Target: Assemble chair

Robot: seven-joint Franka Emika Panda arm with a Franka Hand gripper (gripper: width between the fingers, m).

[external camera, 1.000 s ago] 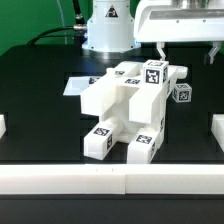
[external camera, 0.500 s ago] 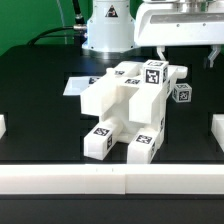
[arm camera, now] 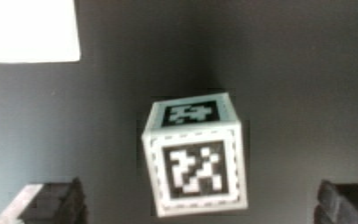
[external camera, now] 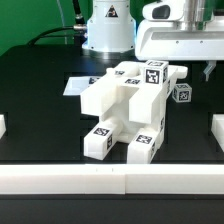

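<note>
The chair point(external camera: 127, 108) stands in the middle of the black table as one blocky white structure with tag stickers on its top and feet. My gripper point(external camera: 185, 62) hangs above the table at the exterior view's right, behind and to the right of the chair, and touches nothing. It is open and empty. In the wrist view the gripper point(arm camera: 201, 205) has its two dark fingertips point(arm camera: 51, 200) wide apart, with a small white tagged cube point(arm camera: 201, 152) on the table below, between them. The same cube point(external camera: 181, 93) sits just right of the chair.
The marker board point(external camera: 82, 86) lies flat behind the chair on the left. White rails point(external camera: 110, 180) line the table's front edge, with short white blocks at both sides point(external camera: 216, 128). A white surface point(arm camera: 25, 30) fills one corner of the wrist view.
My gripper has come down lower, above the small cube. The chair and the cube have not moved.
</note>
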